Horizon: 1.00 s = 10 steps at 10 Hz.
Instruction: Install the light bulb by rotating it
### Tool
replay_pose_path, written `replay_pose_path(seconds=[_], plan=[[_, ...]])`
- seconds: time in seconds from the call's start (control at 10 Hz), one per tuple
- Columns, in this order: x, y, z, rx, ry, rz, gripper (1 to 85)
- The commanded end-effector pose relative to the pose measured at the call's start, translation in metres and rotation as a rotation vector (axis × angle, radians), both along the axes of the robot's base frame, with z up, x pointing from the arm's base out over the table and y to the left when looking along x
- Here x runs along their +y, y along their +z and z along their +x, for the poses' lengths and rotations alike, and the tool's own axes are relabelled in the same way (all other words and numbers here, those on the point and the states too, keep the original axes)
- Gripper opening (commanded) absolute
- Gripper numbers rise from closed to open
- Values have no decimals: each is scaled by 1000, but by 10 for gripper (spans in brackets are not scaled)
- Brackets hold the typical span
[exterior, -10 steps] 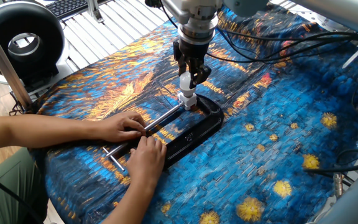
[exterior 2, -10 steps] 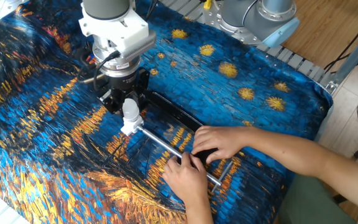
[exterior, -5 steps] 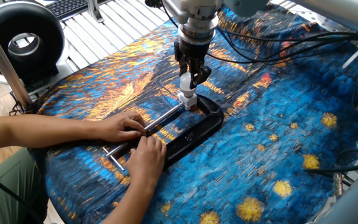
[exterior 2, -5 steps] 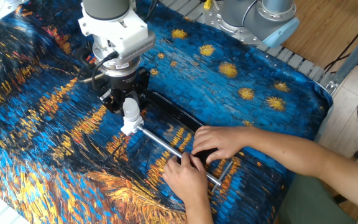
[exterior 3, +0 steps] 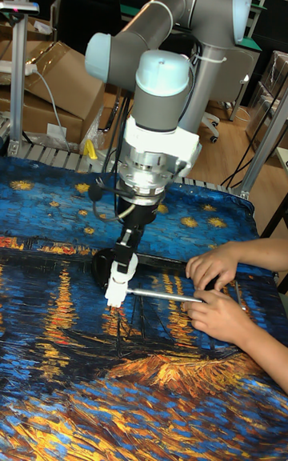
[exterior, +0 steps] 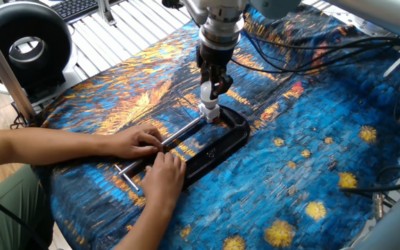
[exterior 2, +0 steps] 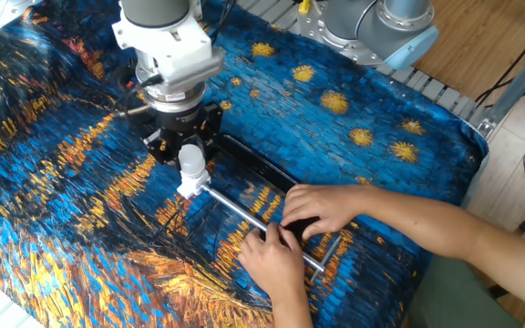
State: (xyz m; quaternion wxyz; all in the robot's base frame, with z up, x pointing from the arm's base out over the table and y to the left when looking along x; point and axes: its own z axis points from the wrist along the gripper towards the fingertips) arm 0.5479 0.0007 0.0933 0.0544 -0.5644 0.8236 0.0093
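A blue and orange painted-pattern cloth (exterior: 311, 146) covers the table. A black C-clamp (exterior: 217, 147) with a long steel screw rod (exterior 2: 244, 212) lies on it. A round black fan (exterior: 23, 46) stands beside the table edge. Brown cardboard boxes (exterior 3: 60, 81) sit behind the table.

The table (exterior: 311, 160) is covered by a blue and orange painted-pattern cloth (exterior 2: 53, 182), and on the cloth lies a black C-clamp (exterior: 217, 142) with its steel screw bar (exterior 2: 244, 217), held down by a person's two hands (exterior: 151, 156).
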Motion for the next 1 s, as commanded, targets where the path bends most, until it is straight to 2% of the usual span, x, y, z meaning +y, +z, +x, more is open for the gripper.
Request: replay_pose_path(seconds=[0.0,0.1,0.2,0.3,0.4,0.6,0.9], plan=[[-6,-1,6,-19,-168,24,250],[-11,1,8,-19,-203,19,247],[-13,3,8,-9,-266,33,247],[-18,5,12,-16,-343,33,217],[-25,4,13,-21,-421,16,197],[-23,2,14,-17,-549,28,190],[-17,-4,12,15,-688,57,180]])
